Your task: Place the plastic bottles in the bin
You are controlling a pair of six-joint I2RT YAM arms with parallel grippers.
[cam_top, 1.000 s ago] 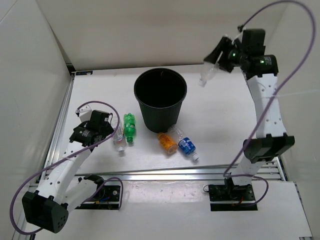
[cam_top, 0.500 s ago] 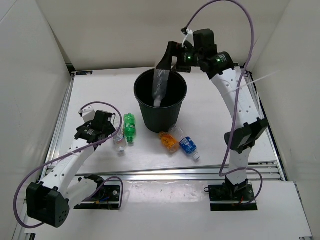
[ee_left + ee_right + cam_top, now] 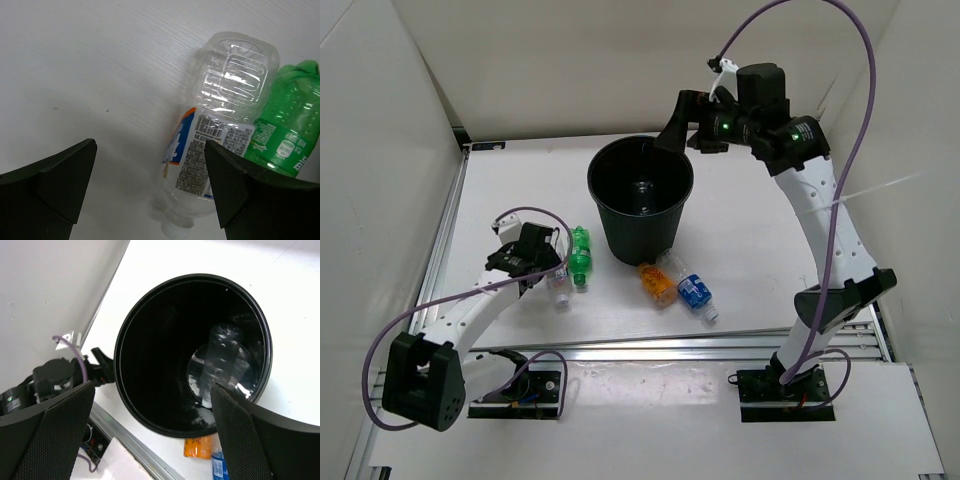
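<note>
The black bin (image 3: 642,238) stands mid-table. A plain clear bottle (image 3: 220,365) lies on its bottom. My right gripper (image 3: 678,128) is open and empty above the bin's far right rim (image 3: 122,352). My left gripper (image 3: 551,267) is open and low over the clear bottle with the pinkish label (image 3: 558,286). In the left wrist view that bottle (image 3: 215,130) lies between my fingers, close to the right finger (image 3: 250,195). The green bottle (image 3: 580,254) lies against it (image 3: 287,135). The short orange bottle (image 3: 655,285) and the blue-label bottle (image 3: 693,291) lie in front of the bin.
White walls close the left side and the back. A metal rail (image 3: 650,348) runs along the near table edge. The right arm arches high over the table's right side. The orange bottle (image 3: 200,446) touches the bin's base.
My right gripper has opened and let go of the plain clear bottle, which dropped to the bin's bottom. The right arm drew back a little to the right. My left gripper moved onto the pinkish-label bottle.
</note>
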